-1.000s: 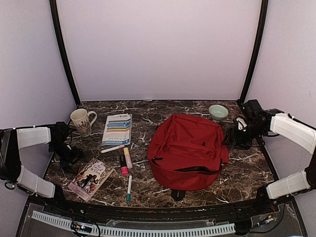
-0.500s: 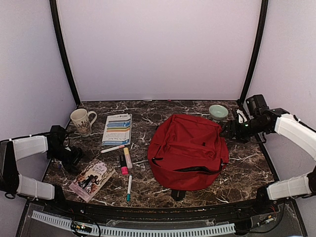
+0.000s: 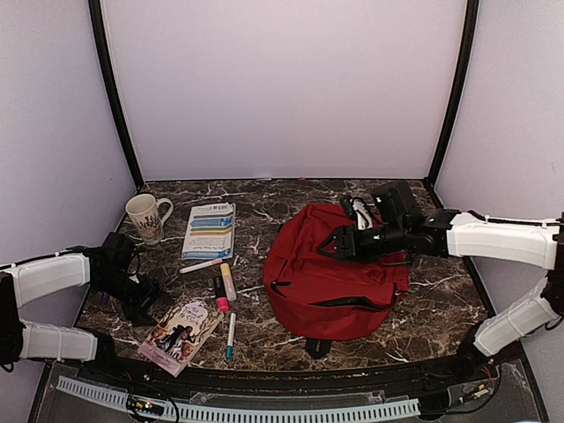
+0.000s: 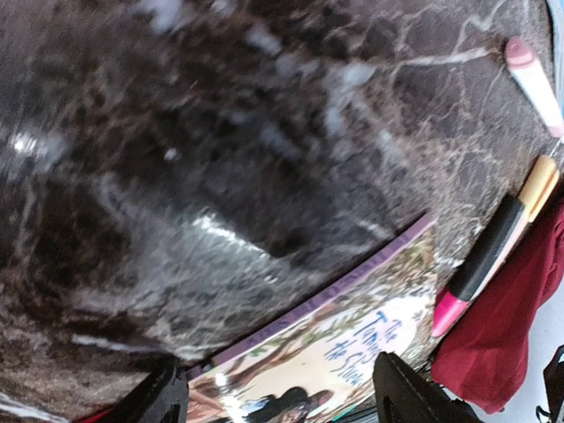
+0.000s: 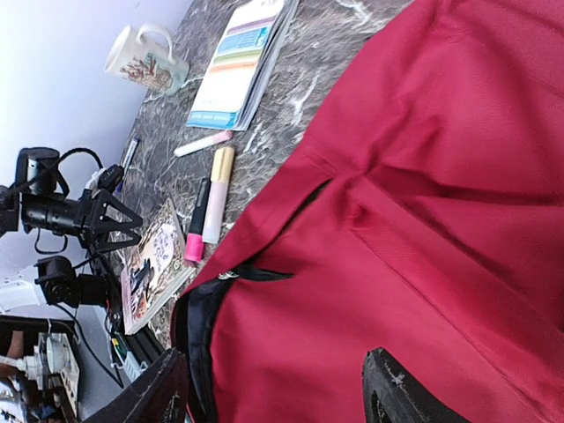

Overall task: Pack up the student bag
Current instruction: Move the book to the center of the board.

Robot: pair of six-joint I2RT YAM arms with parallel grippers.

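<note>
**Top view.** The bag [image 3: 335, 282] lies right of centre on the bench [image 3: 441, 304]. Its long axis runs far to near, and its black zip [image 3: 339, 301] curves across the near part. The right claw [image 3: 335, 245] hovers over the bag's far-left shoulder with jaws spread and nothing in them. From this claw the zip lies to the near side, toward the arm bases. The left claw [image 3: 145, 295] is well apart from the bag, at the left of the bench. It sits low by the far-left corner of the book [image 3: 181, 328], also spread. The right arm is plainly the nearer one to the bag, and the left is nearer the book and the markers [image 3: 222, 291].

**Left wrist.** The left claw [image 4: 278, 370] stands wide, and the book's [image 4: 335, 352] edge runs slantwise between its tips. Nothing looks gripped, and whether the pads touch the cover I cannot tell. The bag [image 4: 498, 339] is a red patch at the right edge, beyond the markers [image 4: 493, 251].

**Right wrist.** Red fabric fills the middle and right of the frame. The right claw [image 5: 275, 357] is wide open above the bag [image 5: 423, 220], and no cloth is pinched. The zip's dark mouth [image 5: 220, 280] shows just off the left fingertip, toward the book [image 5: 150, 264]. Opening the bag would likely call for a short shift that way.
</note>
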